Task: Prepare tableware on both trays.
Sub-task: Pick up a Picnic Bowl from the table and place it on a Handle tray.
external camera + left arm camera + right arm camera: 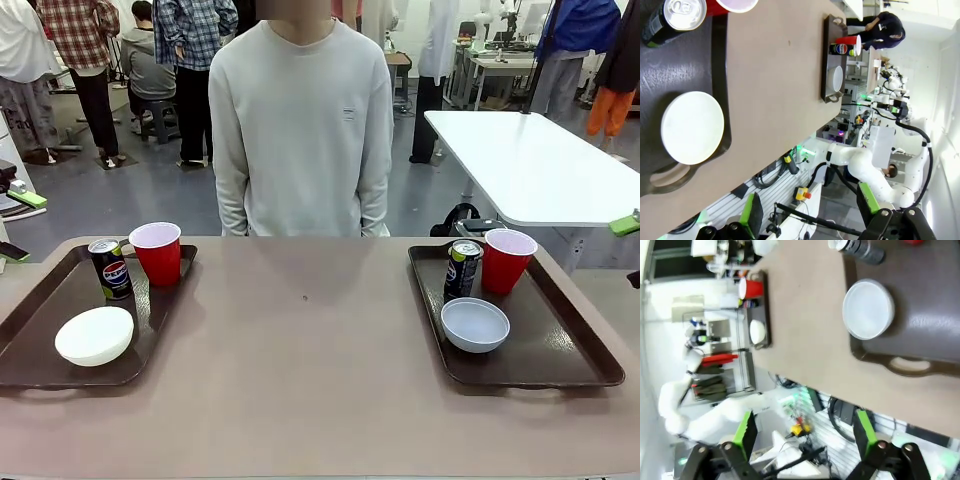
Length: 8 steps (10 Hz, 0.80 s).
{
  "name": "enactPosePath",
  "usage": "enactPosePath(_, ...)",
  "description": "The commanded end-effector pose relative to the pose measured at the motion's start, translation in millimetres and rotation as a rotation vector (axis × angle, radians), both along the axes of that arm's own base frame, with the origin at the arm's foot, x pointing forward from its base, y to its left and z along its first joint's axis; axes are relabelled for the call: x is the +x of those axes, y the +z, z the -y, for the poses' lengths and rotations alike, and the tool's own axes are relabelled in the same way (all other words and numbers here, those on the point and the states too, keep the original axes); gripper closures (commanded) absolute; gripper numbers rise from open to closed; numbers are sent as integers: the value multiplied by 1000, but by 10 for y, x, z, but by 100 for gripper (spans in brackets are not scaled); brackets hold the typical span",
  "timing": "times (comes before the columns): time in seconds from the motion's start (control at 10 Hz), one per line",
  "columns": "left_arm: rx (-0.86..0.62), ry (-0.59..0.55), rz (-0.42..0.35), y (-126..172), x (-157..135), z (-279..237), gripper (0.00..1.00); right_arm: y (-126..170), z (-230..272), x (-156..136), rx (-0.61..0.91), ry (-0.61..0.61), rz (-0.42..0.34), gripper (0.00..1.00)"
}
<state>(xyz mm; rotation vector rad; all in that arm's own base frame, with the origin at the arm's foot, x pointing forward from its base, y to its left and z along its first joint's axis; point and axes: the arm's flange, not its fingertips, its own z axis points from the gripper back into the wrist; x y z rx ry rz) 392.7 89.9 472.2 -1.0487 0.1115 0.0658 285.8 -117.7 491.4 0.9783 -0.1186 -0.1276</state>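
A robotics lab, seemingly: white robot arm (pixel 860 165) (with emergency-stop button (pixel 802 192)), white worktable (pixel 530 165), standing people (pixel 190 60).

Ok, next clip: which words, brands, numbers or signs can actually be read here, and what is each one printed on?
"PEPSI": lettering across the round emblem on the dark drink can standing on the left dark brown plastic tray.
Round red, white and blue emblem, no legible words: on the other dark drink can on the right dark brown plastic tray.
Small mark on the chest of the person's pale sweatshirt: too small to read.
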Motion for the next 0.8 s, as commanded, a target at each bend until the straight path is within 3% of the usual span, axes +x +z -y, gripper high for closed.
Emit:
enactPosePath(0.0, -13, -2, 7, 17, -17, -10, 0, -192, 65, -1, 86, 59, -29, 0)
enactPosePath(0.3, -13, -2, 7, 17, -17, -10, 0, -205, 88, -126, 122, 68, -55, 0)
enactPosePath(0.5, -13, -2, 7, 17, -17, -10, 0, -240, -52, -61, -34, 2, -35, 0)
enactPosePath(0.6, -13, -2, 7, 17, -17, -10, 0, -237, 76, -122, 93, 66, -77, 0)
enactPosePath(0.7, -13, -2, 7, 17, -17, -10, 0, -237, 76, -122, 93, 66, -77, 0)
